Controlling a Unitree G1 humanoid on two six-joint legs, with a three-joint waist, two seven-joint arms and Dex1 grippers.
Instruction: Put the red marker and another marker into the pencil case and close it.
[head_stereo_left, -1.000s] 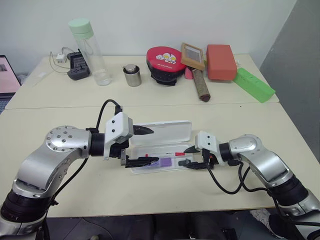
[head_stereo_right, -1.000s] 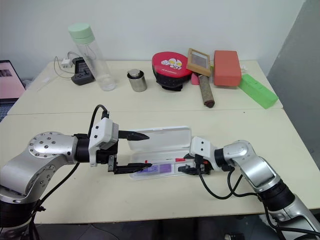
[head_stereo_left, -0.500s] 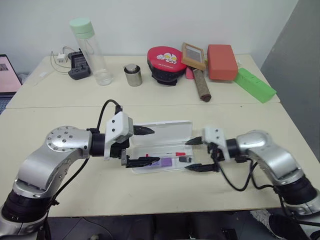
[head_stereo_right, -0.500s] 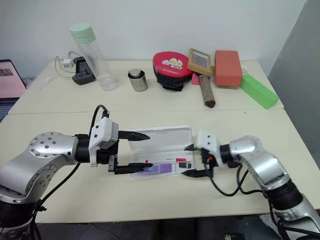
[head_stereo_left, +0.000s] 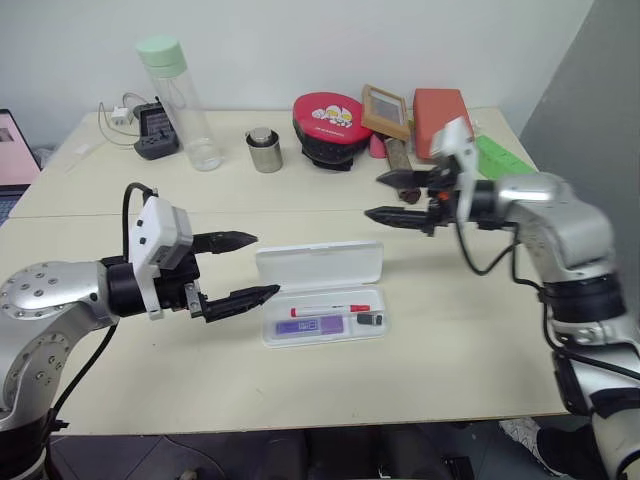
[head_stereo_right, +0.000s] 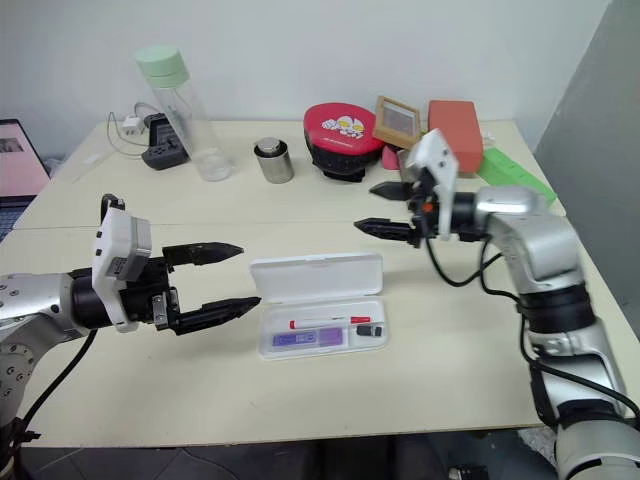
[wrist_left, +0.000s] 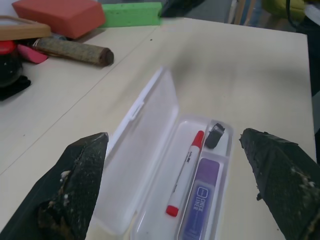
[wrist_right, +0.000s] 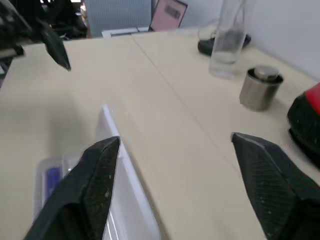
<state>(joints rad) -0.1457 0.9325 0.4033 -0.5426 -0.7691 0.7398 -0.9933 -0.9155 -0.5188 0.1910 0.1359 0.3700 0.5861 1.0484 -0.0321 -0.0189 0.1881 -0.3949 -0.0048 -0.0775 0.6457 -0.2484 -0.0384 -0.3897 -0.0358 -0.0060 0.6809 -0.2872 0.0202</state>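
The white pencil case (head_stereo_left: 371, 336) lies open in the middle of the near table, its lid (head_stereo_left: 320, 265) propped up behind the tray. In its tray lie the red marker (head_stereo_left: 330, 310) and, beside it, the purple marker (head_stereo_left: 315, 326), with a small black piece (head_stereo_left: 369, 319) at the right end. The left wrist view shows the red marker (wrist_left: 186, 172) and the purple marker (wrist_left: 200, 200) side by side. My left gripper (head_stereo_left: 266, 264) hovers open just left of the case, nothing between its fingers. My right gripper (head_stereo_left: 372, 195) hangs open in the air behind the case, pointing left, empty.
On the far table stand a tall clear bottle (head_stereo_left: 180, 100) with a green cap, a steel cup (head_stereo_left: 265, 150), a red round case (head_stereo_left: 330, 128), a wooden-framed brush (head_stereo_left: 385, 112), a brown log (head_stereo_left: 400, 172), an orange-red box (head_stereo_left: 442, 122) and a green flat box (head_stereo_left: 510, 168). A charger (head_stereo_left: 157, 132) sits far left.
My right gripper has lifted from the case's right end up and back over the table seam. My left gripper has drawn off to the left, clear of the case. The markers stay in the tray.
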